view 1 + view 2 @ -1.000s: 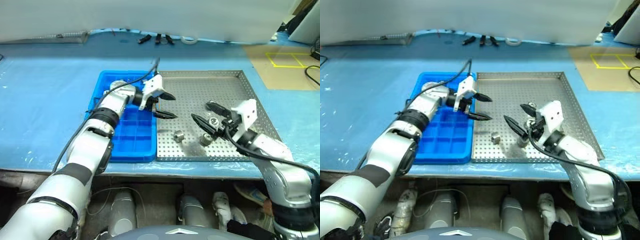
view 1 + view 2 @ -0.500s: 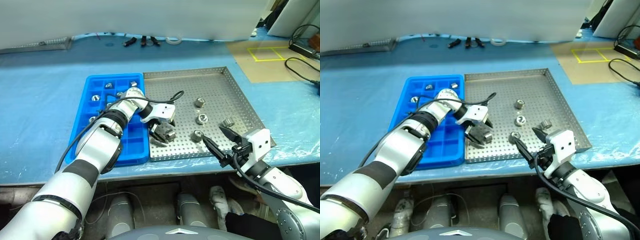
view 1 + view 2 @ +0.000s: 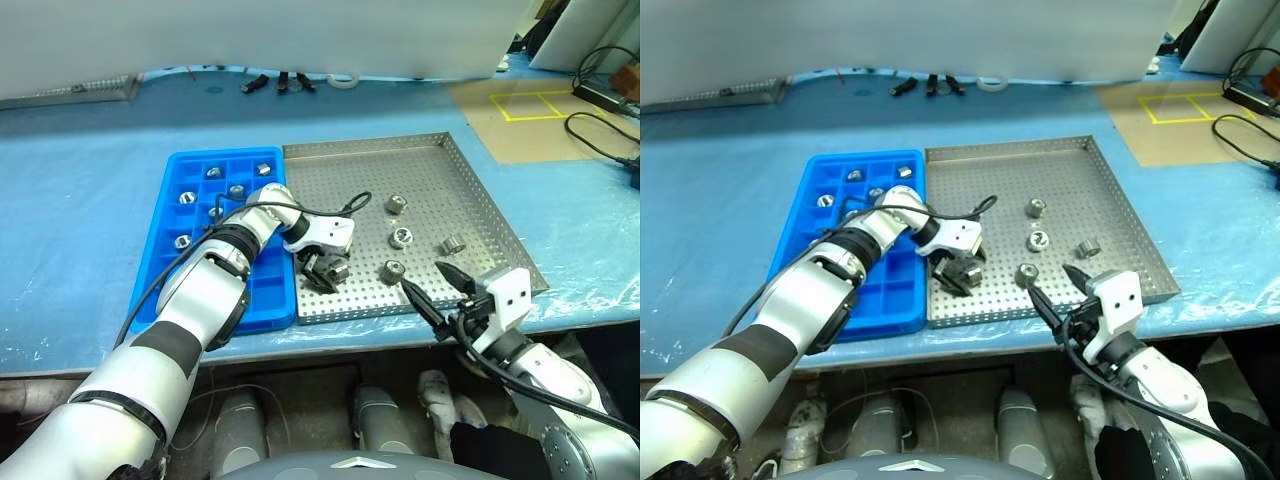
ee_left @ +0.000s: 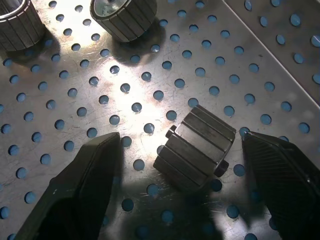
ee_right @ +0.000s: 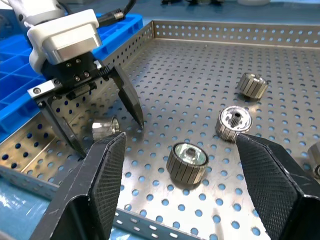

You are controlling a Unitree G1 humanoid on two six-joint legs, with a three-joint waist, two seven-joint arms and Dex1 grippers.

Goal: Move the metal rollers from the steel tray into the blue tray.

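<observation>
While several small shiny metal rollers (image 3: pixel 212 172) are already sitting in the bright blue compartmented plastic tray (image 3: pixel 165 275), five are waiting on the large grey perforated steel tray (image 3: pixel 420 148) on the counter (image 3: pixel 70 210). I am straddling one roller (image 4: pixel 195 147) with my left hand (image 3: pixel 322 272) unclenched; my right hand (image 3: pixel 433 288) is hovering released, empty, obstructing nothing.

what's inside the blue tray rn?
The blue tray holds at least five metal rollers in its far compartments, one each. The near compartments look bare. The left arm covers some cells along the steel-tray side, so that count may be short.
</observation>
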